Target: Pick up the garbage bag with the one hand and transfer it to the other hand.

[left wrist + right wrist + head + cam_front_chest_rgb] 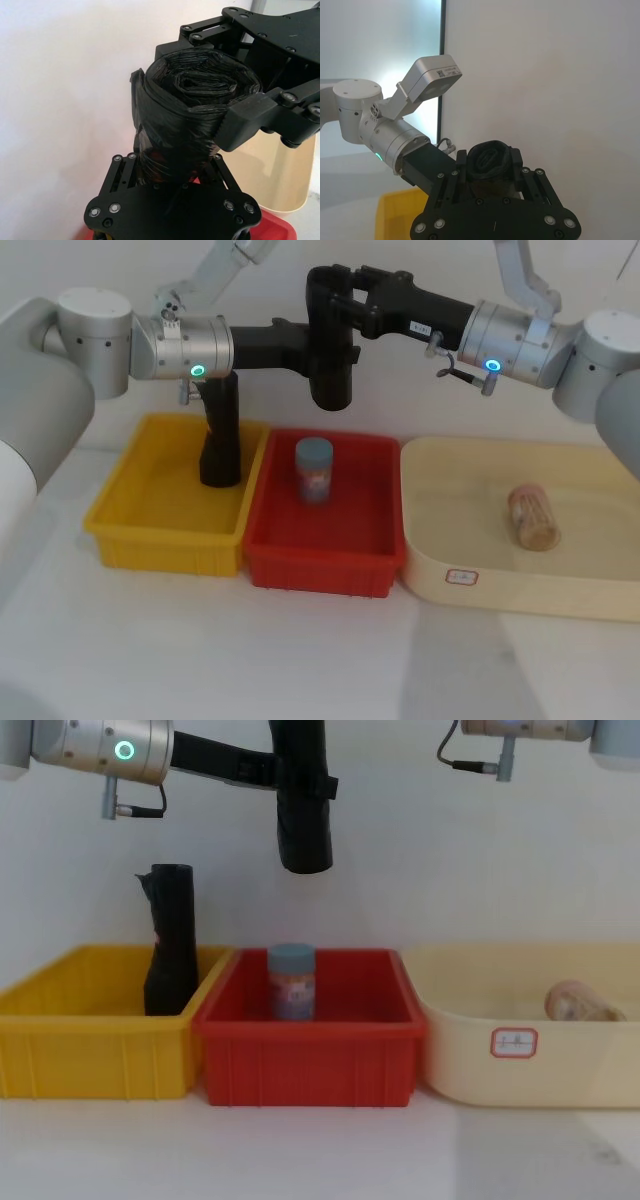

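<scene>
Black fingers point(260, 112) of your right gripper point(335, 295) are clamped around the top of the garbage bag point(330, 360), as the left wrist view shows: one pad presses across the rolled end. Your left gripper point(300, 348) has its own fingers point(122, 172) closed on the same roll lower down, from the other side. So both hands grip the bag at once, and it hangs upright in mid-air above the red bin point(325, 565), well clear of it.

I judge this to be the handover itself: the receiving grip looks set, the giving grip not yet let go. Your next move calls for the right fingers to spread and back away sideways while the left holds firm; watch that the slack plastic doesn't snag or slide.

Count what you have: two grippers, two black rolls (the held one and a slimmer roll point(220, 435) standing in the yellow bin point(150, 530)), three containers on the bench point(300, 660), counting the cream tray point(520, 585), one blue-capped jar point(314, 470) in the red bin, and one tan jar point(532, 517) lying in the tray.
</scene>
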You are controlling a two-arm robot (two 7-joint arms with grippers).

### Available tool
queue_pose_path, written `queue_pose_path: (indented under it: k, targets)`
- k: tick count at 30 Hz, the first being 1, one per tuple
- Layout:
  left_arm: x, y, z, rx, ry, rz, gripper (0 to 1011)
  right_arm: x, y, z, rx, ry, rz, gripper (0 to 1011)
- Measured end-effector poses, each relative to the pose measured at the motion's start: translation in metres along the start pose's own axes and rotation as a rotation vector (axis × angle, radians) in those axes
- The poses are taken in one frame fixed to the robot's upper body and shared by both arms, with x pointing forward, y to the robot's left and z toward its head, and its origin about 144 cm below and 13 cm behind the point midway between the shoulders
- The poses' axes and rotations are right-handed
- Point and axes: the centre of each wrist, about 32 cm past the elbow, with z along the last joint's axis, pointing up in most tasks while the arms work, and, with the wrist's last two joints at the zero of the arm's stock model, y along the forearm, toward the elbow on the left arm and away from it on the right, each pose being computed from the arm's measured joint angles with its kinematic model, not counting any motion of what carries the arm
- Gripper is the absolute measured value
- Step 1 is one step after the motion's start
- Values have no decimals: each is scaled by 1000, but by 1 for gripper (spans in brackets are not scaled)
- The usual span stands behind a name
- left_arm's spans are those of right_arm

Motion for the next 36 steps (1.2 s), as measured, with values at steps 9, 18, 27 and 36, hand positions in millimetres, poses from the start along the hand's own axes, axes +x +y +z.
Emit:
queue_pose_path:
  k: [9,18,27,36]
  targets:
    - [0,0,0,0,0,0,469,0,0,0,0,0,0,497]
    - [0,0,0,0,0,0,469,0,0,0,0,0,0,497]
    - [0,0,0,0,0,0,469,0,0,0,0,0,0,497]
    - [-1,0,1,-4,-22,-4,469,0,0,1,1,-3,0,497]
